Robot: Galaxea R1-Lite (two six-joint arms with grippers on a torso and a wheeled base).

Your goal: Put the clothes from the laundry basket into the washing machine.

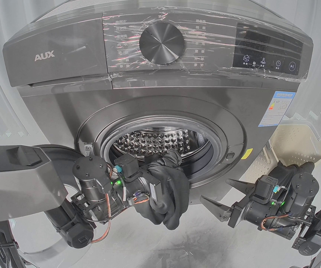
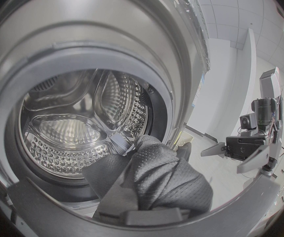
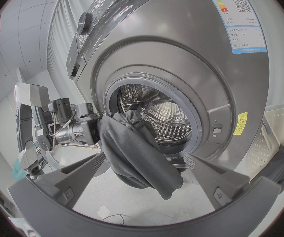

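Black garment (image 1: 169,201) gripped in left hand (image 1: 164,170) — hanging at washing machine (image 1: 93,105) opening.

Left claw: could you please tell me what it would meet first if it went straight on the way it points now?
Probably the perforated drum wall: the left claw, shut on the dark garment, points into the open washing machine, nothing else between. Depth is unclear.
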